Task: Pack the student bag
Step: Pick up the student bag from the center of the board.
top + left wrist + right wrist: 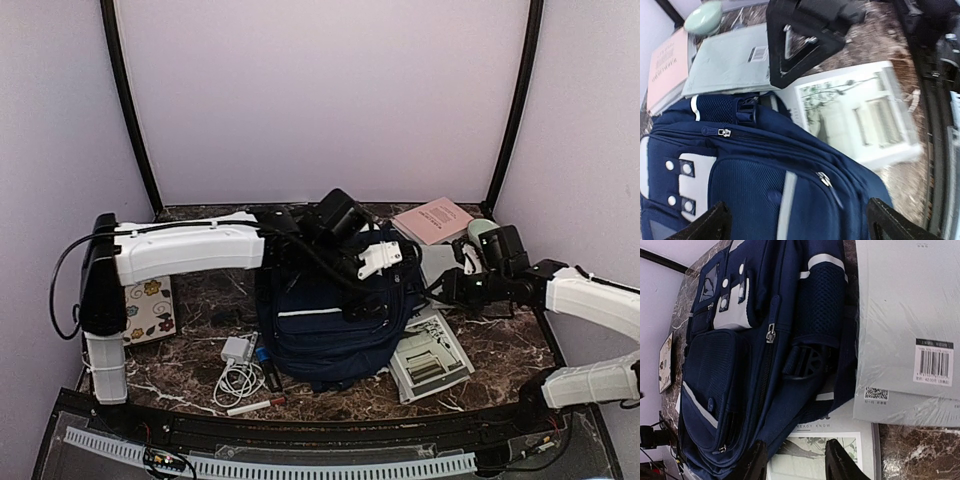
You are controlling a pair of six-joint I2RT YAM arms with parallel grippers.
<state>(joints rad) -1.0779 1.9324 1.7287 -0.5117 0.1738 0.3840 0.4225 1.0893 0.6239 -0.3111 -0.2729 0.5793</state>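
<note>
The student bag lies flat in the middle of the table, a dark navy backpack with pale stripes and a grey panel. My left gripper hangs over its right half. In the left wrist view that gripper stands wide open above the front pocket and its zipper pull, with nothing held. My right gripper is at the bag's right edge. In its own view the fingers are partly drawn together with a gap over a picture book's cover beside the bag's side; they grip nothing.
A grey wrapped book, a pink book and a pale green cup lie at the back right. The picture book lies front right. A white charger with cable, a marker and a floral card lie to the left.
</note>
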